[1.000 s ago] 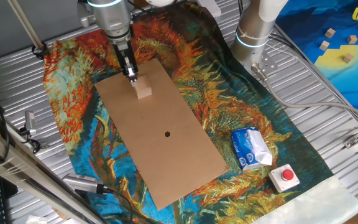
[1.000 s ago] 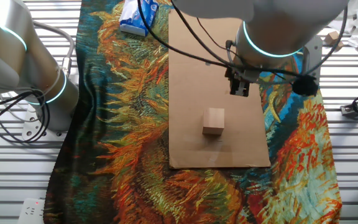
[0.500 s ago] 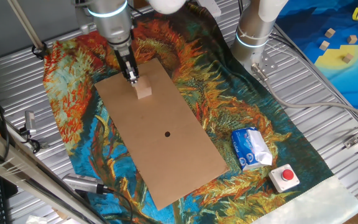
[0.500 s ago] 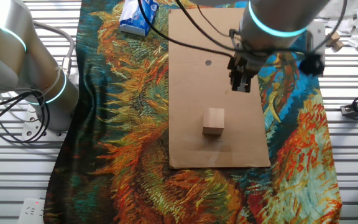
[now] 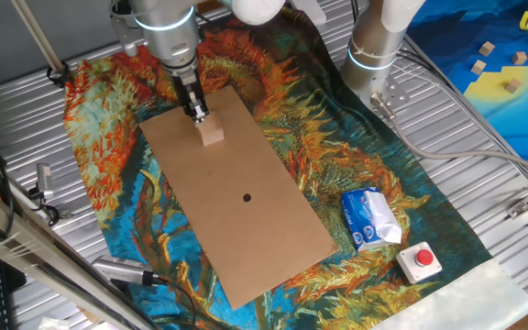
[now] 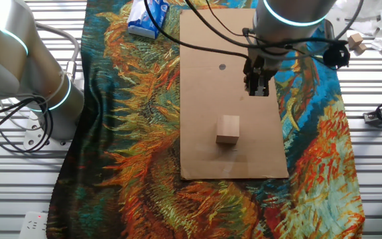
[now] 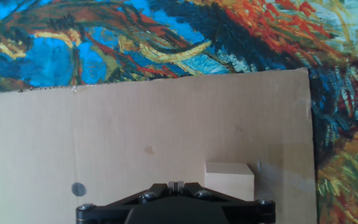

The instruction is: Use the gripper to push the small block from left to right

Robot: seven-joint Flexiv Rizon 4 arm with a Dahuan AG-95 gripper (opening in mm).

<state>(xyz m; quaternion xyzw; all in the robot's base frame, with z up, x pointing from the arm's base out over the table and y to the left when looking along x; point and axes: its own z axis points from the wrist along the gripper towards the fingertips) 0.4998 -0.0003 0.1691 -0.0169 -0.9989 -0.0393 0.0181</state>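
The small block (image 5: 212, 135) is a light-tan wooden cube on the brown cardboard sheet (image 5: 246, 220), near its far end. It also shows in the other fixed view (image 6: 228, 129) and in the hand view (image 7: 229, 180). My gripper (image 5: 198, 114) is a narrow black tip, shut with nothing in it. It hangs just behind and left of the block in one fixed view. In the other fixed view the gripper (image 6: 257, 87) stands apart from the block, up and to the right. In the hand view the fingers (image 7: 176, 185) are pressed together, with the block just to their right.
The cardboard lies on a colourful painted cloth (image 5: 136, 211). A blue-white tissue pack (image 5: 370, 220) and a red button (image 5: 423, 260) lie at the near right. A second grey-white arm column (image 5: 380, 37) stands at the back. Tiny wooden blocks (image 5: 511, 84) lie on a blue-yellow mat.
The arm above the gripper has turned slightly and the gripper tip has stayed as far from the block in the other fixed view. The block has not moved.
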